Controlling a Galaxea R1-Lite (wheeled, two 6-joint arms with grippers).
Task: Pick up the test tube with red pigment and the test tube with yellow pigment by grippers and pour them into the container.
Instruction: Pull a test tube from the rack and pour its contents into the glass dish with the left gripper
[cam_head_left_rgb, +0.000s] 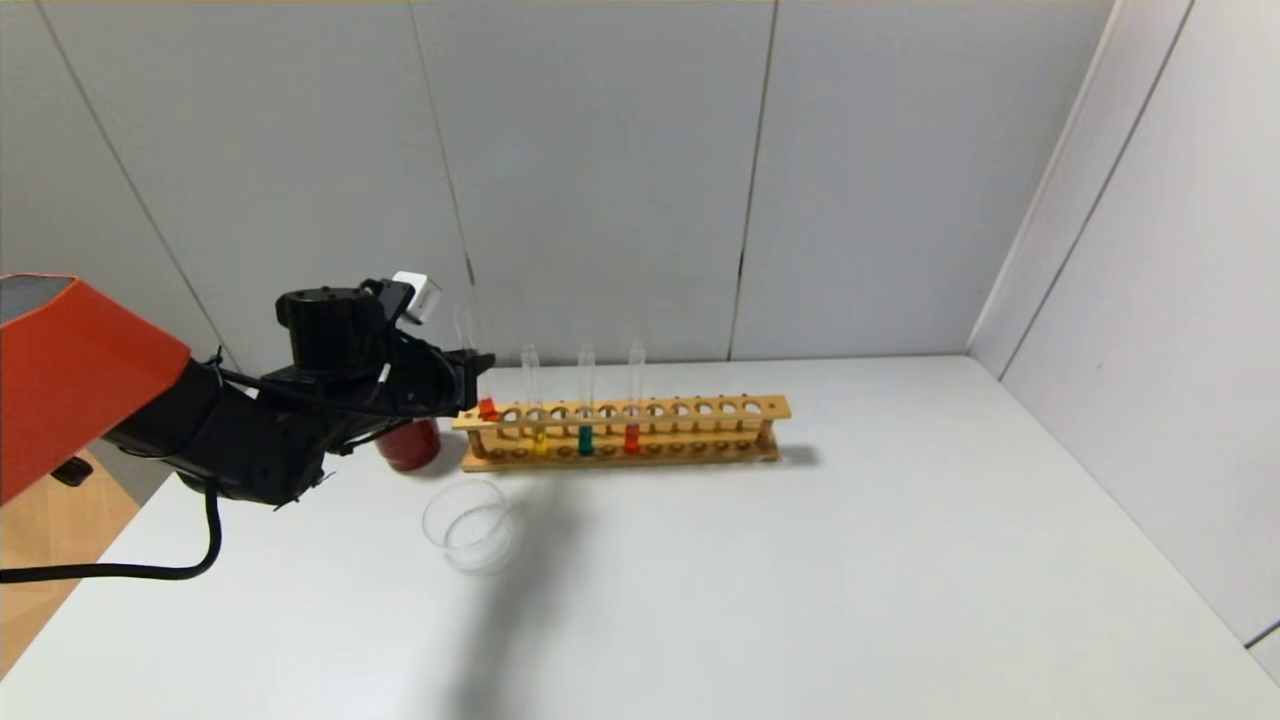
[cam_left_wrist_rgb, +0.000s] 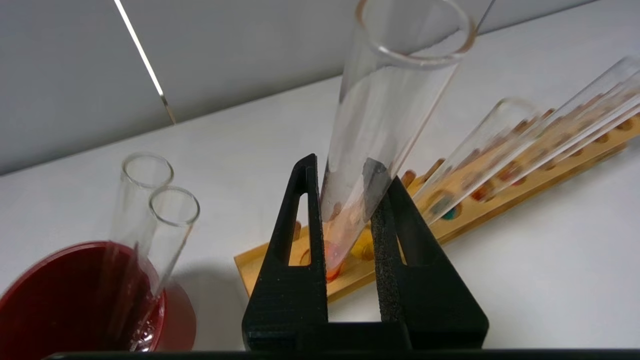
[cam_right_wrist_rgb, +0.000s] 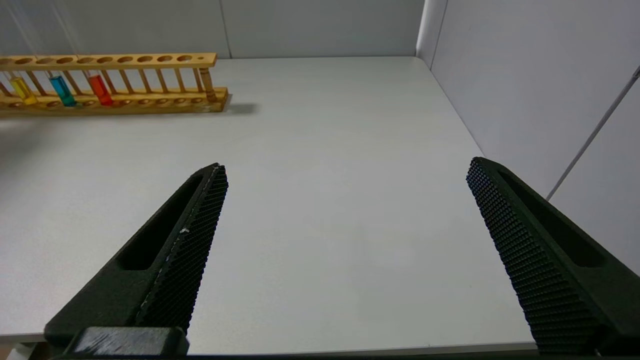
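My left gripper (cam_head_left_rgb: 476, 386) is shut on the test tube with red pigment (cam_head_left_rgb: 487, 407), at the left end of the wooden rack (cam_head_left_rgb: 700, 410). The tube's coral liquid sits about level with the rack's top rail. In the left wrist view the tube (cam_left_wrist_rgb: 380, 110) stands tilted between the black fingers of the left gripper (cam_left_wrist_rgb: 350, 175). The test tube with yellow pigment (cam_head_left_rgb: 538, 440) stands in the rack; it also shows in the right wrist view (cam_right_wrist_rgb: 22, 91). The clear glass container (cam_head_left_rgb: 470, 525) sits on the table in front of the rack's left end. My right gripper (cam_right_wrist_rgb: 345, 170) is open and empty over bare table.
A teal-liquid tube (cam_head_left_rgb: 585, 438) and a deeper red tube (cam_head_left_rgb: 631, 438) stand in the rack beside the yellow one. A dark red cup (cam_head_left_rgb: 408, 445), holding two empty tubes (cam_left_wrist_rgb: 150, 210), stands left of the rack. Grey walls close the back and right.
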